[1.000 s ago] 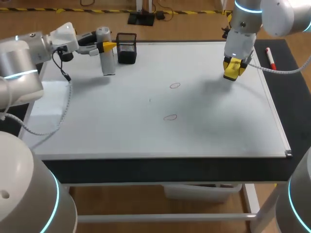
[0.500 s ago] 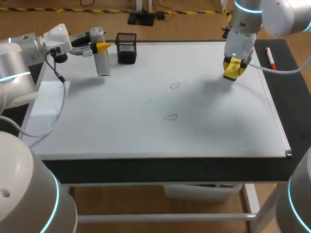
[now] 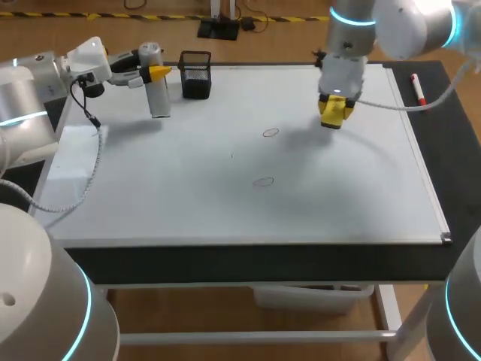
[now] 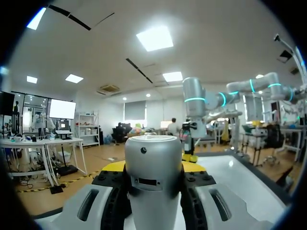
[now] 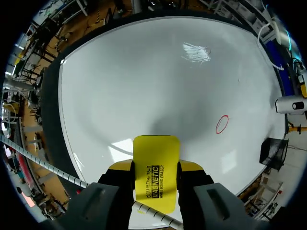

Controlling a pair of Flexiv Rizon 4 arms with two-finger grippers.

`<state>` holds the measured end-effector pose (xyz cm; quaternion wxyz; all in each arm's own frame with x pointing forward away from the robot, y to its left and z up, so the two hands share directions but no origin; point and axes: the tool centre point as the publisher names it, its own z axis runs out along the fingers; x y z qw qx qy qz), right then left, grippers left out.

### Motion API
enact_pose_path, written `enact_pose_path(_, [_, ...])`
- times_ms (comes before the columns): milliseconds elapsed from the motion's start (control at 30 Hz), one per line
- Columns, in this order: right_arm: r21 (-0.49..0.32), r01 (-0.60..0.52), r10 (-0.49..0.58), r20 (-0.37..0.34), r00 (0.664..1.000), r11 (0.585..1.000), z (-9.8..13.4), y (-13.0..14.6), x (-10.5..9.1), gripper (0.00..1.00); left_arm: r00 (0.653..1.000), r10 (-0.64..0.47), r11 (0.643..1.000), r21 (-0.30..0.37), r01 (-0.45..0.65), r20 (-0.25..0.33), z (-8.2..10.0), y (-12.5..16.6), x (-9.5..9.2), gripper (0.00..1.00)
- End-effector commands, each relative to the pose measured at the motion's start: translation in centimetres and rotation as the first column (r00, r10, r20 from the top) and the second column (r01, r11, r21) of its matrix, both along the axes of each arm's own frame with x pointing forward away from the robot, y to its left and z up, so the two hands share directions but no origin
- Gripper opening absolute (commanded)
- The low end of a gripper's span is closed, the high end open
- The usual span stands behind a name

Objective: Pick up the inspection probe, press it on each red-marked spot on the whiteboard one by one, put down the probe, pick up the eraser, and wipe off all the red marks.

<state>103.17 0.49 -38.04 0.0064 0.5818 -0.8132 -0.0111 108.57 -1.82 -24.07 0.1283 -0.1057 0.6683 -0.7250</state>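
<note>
A whiteboard (image 3: 225,203) covers most of the dark tabletop (image 3: 451,173), which shows as a black strip along the near edge and at the 3 o'clock side. The board is pale and mostly bare, with a patch of ceiling-light glare in the right wrist view.

Two red marks, both small outlined ovals, lie near its middle: the far red mark (image 3: 270,132) sits toward 12 o'clock from the near red mark (image 3: 263,181), the two well apart. A tiny dark speck (image 3: 231,156) lies between them, a little toward 9 o'clock.

At about 10 o'clock on the board, the left tool (image 3: 152,73) reaches in sideways and pinches the inspection probe (image 3: 156,89), a silver cylinder standing upright. The left wrist view shows its yellow tips pressed against either side of the barrel. Whether the probe's lower end touches the board I cannot tell.

Just beside it, toward 3 o'clock, a black mesh holder (image 3: 196,74) stands at the board's far edge.

At about 1 o'clock the right tool (image 3: 334,105) points down and grips the yellow eraser (image 3: 334,114) from two sides. A soft shadow falls on the board beside it. In the right wrist view one red oval lies ahead of the eraser.

A red marker (image 3: 418,89) lies on the dark tabletop at 2 o'clock, off the board.
</note>
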Motion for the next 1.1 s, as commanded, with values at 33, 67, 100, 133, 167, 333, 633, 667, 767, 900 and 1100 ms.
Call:
enact_pose_path(33, [-0.037,-0.052,0.052,-0.019,0.998,0.998,-0.2,3.2,0.5,0.00,1.000,-0.001,1.000,0.001,0.001,0.000,0.1,0.0,0.1,0.00])
enact_pose_path(67, [-0.034,-0.075,0.074,-0.019,0.997,0.997,-0.2,4.0,0.5,0.00,1.000,-0.001,1.000,0.001,0.001,0.000,0.1,0.0,0.1,0.00])
enact_pose_path(100, [-0.027,-0.094,0.094,-0.018,0.995,0.995,-0.2,4.8,0.4,0.00,1.000,-0.001,1.000,0.001,0.001,0.000,0.1,0.0,0.1,0.00])
enact_pose_path(133, [-0.026,-0.111,0.110,-0.018,0.994,0.994,-0.2,5.6,0.4,0.00,1.000,-0.001,1.000,0.001,0.001,0.000,0.1,0.0,0.1,0.00])
enact_pose_path(167, [-0.025,-0.136,0.136,-0.019,0.991,0.990,-0.3,6.4,0.3,0.00,1.000,-0.001,1.000,0.001,0.001,0.000,0.1,0.0,0.1,0.00])
enact_pose_path(333, [-0.034,-0.213,0.213,-0.027,0.977,0.976,-1.1,9.5,0.1,0.00,1.000,-0.001,1.000,0.001,0.001,0.000,0.1,0.0,0.1,0.00])
enact_pose_path(633, [-0.026,-0.305,0.304,-0.028,0.952,0.952,-1.4,13.7,-1.1,0.00,1.000,-0.001,1.000,0.001,0.001,0.000,0.1,0.0,0.1,0.00])
enact_pose_path(667, [-0.025,-0.313,0.312,-0.028,0.950,0.950,-1.4,14.0,-1.2,0.00,1.000,-0.001,1.000,0.001,0.001,0.000,0.1,0.0,0.1,0.00])
enact_pose_path(767, [-0.024,-0.326,0.325,-0.029,0.945,0.945,-1.6,14.7,-1.3,0.00,1.000,-0.001,1.000,0.001,0.001,0.000,0.1,0.0,0.1,0.00])
enact_pose_path(900, [-0.020,-0.340,0.339,-0.030,0.940,0.940,-1.8,15.3,-1.5,0.00,1.000,-0.001,1.000,0.001,0.001,0.000,0.1,0.0,0.1,0.00])
enact_pose_path(1100, [-0.019,-0.364,0.363,-0.039,0.931,0.931,-2.5,16.5,-1.6,0.00,1.000,-0.001,1.000,0.001,0.001,0.000,0.1,0.0,0.1,0.00])
